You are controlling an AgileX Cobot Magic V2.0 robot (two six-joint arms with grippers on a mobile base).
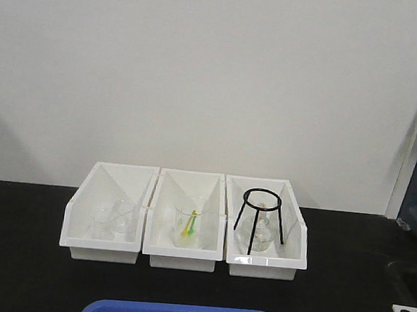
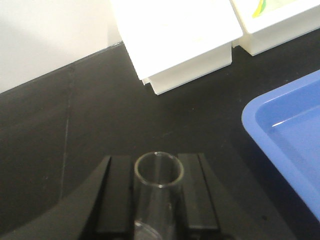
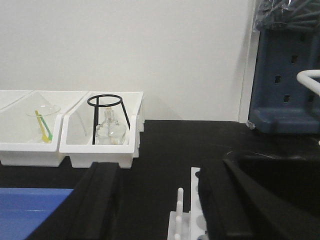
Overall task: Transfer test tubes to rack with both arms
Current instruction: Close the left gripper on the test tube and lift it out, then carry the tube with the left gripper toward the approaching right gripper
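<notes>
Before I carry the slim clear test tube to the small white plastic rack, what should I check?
1. Slim clear test tube clamped in black left gripper: ok.
2. Tube upright: cannot tell.
3. Black right gripper open and empty: ok.
4. Small white plastic rack in sight, low in the right wrist view: ok.
5. Rack has empty holes: ok, front view shows some.

Soft, even light fills every view. The wall (image 1: 201,68) behind the bins (image 1: 185,227) is bright, greying to their left. A small glare sits on the right bin (image 1: 287,261) at its front lip. The table (image 1: 11,241) around the bins reads as flat black. Nearer than the bins, the tube (image 2: 159,172) and the fingers (image 3: 102,200) are blurred.
</notes>
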